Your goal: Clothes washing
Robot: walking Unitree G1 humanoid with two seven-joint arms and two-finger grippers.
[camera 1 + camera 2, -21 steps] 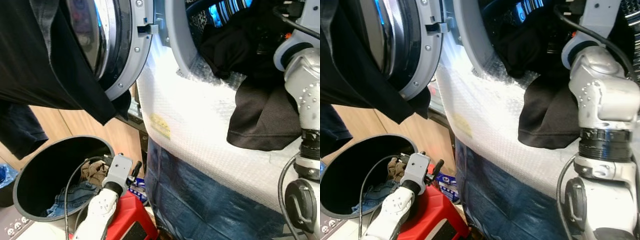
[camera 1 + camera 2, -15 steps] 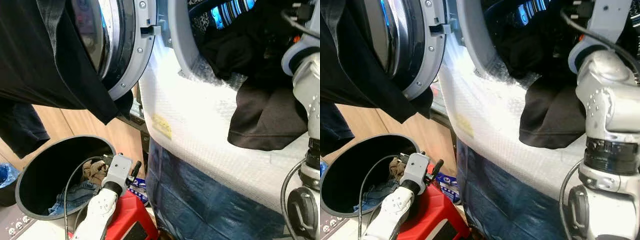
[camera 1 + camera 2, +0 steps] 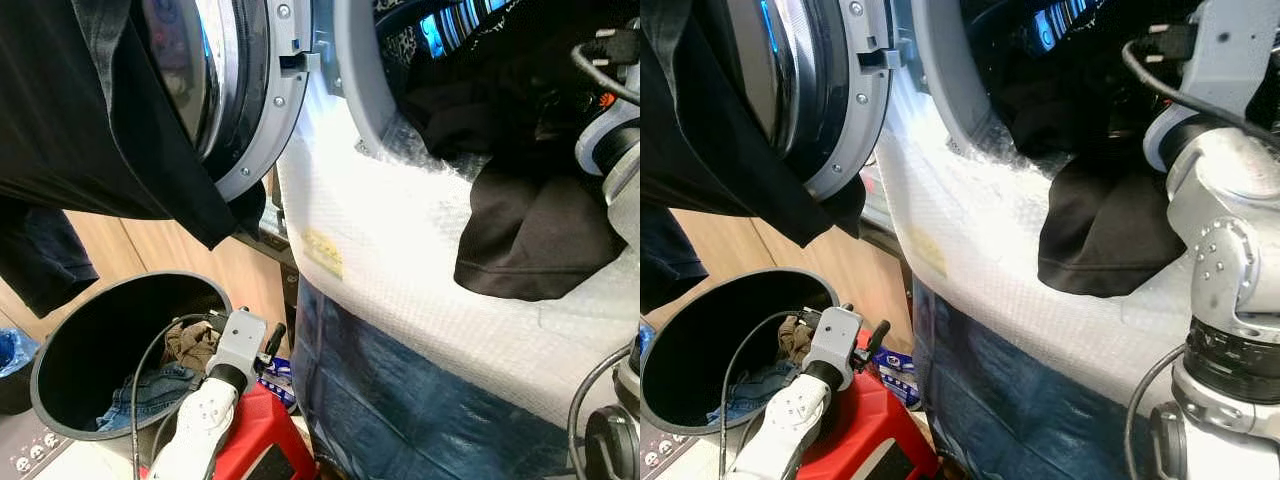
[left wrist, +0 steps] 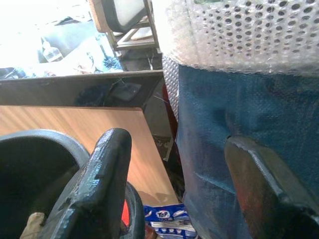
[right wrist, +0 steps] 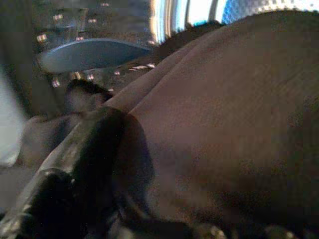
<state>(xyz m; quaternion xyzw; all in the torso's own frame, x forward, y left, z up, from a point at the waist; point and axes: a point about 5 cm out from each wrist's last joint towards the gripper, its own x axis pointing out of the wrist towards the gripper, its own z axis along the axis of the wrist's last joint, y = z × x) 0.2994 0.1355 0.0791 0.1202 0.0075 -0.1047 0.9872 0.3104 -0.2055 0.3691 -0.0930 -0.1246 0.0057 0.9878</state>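
Note:
The washer's round door [image 3: 272, 100] stands open with a black garment [image 3: 100, 130] draped over it. Dark clothes fill the drum opening [image 3: 450, 60], and a black garment [image 3: 530, 240] hangs out over the bubble-wrapped front. My right arm [image 3: 1230, 200] reaches up into the drum; my right gripper [image 5: 99, 144] is pressed into dark cloth [image 5: 224, 124] there. My left gripper [image 3: 268, 340] stays low beside the black bin [image 3: 60, 350], open, with nothing between its fingers [image 4: 99, 184]. The bin holds jeans [image 3: 150, 390] and a brown cloth [image 3: 190, 345].
Bubble wrap [image 3: 400, 250] and blue wrap [image 3: 420, 400] cover the washer's front. A red box [image 3: 260, 445] sits under my left arm. Wooden cabinet panels [image 3: 150, 250] stand behind the bin. A power strip [image 3: 30, 455] lies at the lower left.
My right arm has shifted to the right. The hanging black garment and my left arm have stayed put.

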